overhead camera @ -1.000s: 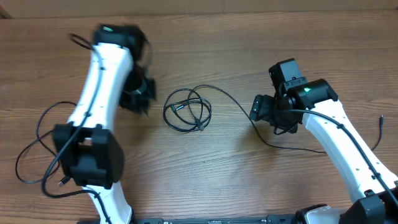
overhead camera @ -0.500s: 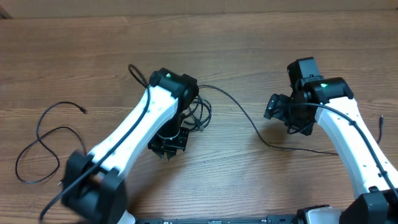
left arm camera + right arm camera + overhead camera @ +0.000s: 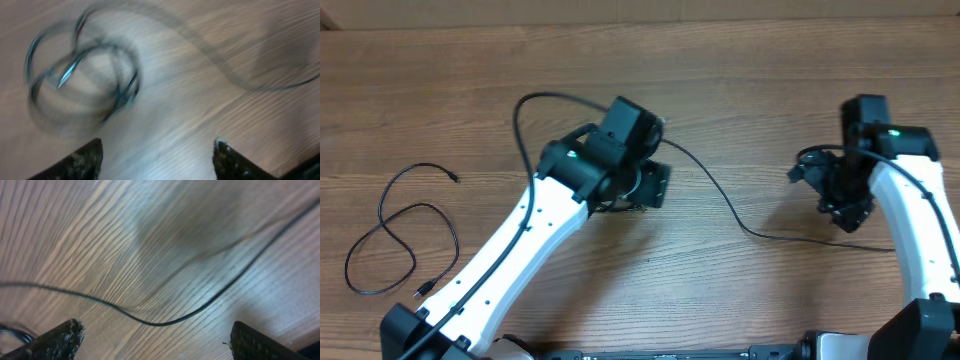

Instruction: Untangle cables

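We judge the approach in hand: left gripper (image 3: pixel 157 161), released and empty, hovers just short of the coiled cables (image 3: pixel 131 90) on the desk (image 3: pixel 740 80); right gripper (image 3: pixel 155 342) likewise released; next, pinching one loop.

Overhead evenly lit, sharp, soft shadows under my arms (image 3: pixel 520 240). My left wrist view smeared with motion blur, cable coil (image 3: pixel 82 75) ghosted. Right wrist sharper, pale glare on table (image 3: pixel 125 210), my fingertips (image 3: pixel 55 340) dark, fuzzy.
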Controlling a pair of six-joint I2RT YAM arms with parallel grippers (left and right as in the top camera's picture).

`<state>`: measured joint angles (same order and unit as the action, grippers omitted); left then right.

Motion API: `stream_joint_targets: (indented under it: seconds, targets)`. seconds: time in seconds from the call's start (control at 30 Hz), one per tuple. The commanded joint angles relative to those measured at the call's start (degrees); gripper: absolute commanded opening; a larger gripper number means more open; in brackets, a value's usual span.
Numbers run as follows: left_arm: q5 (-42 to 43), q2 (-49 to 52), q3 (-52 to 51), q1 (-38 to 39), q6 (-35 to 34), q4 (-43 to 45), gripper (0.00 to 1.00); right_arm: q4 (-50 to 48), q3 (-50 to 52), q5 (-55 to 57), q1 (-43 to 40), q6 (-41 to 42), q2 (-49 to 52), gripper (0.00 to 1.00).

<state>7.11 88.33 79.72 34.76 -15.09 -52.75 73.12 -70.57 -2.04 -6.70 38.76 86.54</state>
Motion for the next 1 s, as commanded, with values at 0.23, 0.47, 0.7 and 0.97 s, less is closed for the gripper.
stream_joint_targets:
  seconds: [0.23,0.47,0.7,0.97]
  targets:
    - [10.1,10.2,0.0,2.5,8.7,5.4,0.76,3.6,0.1,-3.0,-6.6,-2.6,-0.7,0.94]
    - [2.4,10.2,0.0,2.2,8.7,1.1,0.71,2.8,5.5,-3.2,-6.6,5.1,-0.7,0.93]
    - [1.5,10.2,-0.1,1.6,8.7,-3.2,0.73,-6.0,18.1,-8.1,-6.4,6.5,-0.7,0.90]
    - [1.9,10.2,-0.1,1.6,7.8,-3.4,0.72,-21.2,25.5,-12.5,-6.4,6.5,-0.7,0.35]
